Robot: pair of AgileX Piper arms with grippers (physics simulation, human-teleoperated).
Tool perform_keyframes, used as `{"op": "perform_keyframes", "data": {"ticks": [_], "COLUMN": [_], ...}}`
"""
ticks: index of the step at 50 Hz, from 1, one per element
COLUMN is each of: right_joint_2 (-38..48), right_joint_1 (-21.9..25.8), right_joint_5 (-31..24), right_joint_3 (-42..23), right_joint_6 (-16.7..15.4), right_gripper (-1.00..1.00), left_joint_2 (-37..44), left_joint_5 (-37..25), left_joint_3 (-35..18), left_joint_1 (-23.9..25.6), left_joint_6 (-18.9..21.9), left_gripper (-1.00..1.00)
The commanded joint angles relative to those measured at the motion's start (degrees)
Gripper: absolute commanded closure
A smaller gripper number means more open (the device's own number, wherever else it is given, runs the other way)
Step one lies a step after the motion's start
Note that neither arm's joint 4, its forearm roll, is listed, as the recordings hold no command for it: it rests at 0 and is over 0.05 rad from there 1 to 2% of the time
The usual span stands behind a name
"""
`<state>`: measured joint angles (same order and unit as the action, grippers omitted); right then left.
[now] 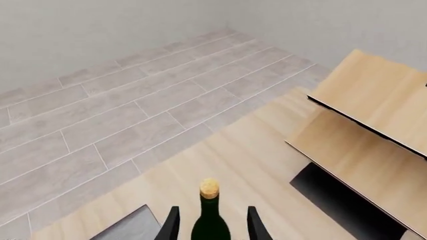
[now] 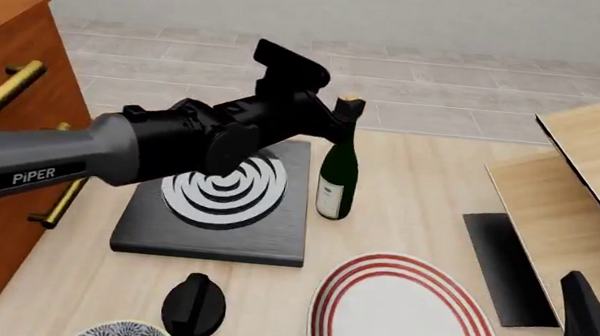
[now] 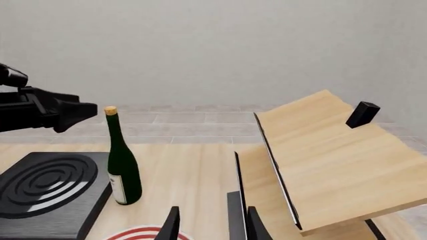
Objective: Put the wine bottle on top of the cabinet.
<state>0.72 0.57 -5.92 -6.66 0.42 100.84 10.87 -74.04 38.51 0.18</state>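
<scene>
- Two fingers of the left end effector [image 1: 209,225] show in the left wrist view, spread apart with the wine bottle [image 1: 210,220] standing between them; its cork sits just ahead of the fingertips, and a gap shows on each side of the neck, so the fingers are released and not yet pressing on the glass. I judge the step in hand to be the approach to a grasp on the neck; the next move calls for closing squarely on the neck before any lift.
- Seen from the front view, the left end effector [image 2: 339,116] is level with the top of the upright wine bottle [image 2: 338,171], which stands on the surface just beside the black ringed slab [image 2: 218,234]. The cabinet [image 2: 2,93] stands well apart, back along the arm's own side, so the carry must lift the bottle high and swing it across above the slab to the cabinet's top.
- From the right wrist view, the right end effector [image 3: 210,225] is spread open and holds nothing, with the wine bottle [image 3: 122,170] well apart from it, beside the black ringed slab.
</scene>
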Motion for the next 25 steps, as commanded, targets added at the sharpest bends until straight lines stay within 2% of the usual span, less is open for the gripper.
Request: {"op": "perform_keyframes", "data": {"ticks": [1,25], "right_joint_2": [0.02,0.02], "right_joint_1": [0.03,-0.04], "right_joint_5": [0.0,0.0], "right_joint_3": [0.0,0.01], "right_joint_6": [0.0,0.09], "right_gripper": [-1.0,-1.0], "left_joint_2": [1.78,4.91], "left_joint_5": [1.33,1.56], "left_joint_3": [-0.19,-2.23], "left_joint_1": [-0.29,-0.45], "left_joint_6": [-0.15,0.22], "left_gripper": [-1.0,-1.0]}}
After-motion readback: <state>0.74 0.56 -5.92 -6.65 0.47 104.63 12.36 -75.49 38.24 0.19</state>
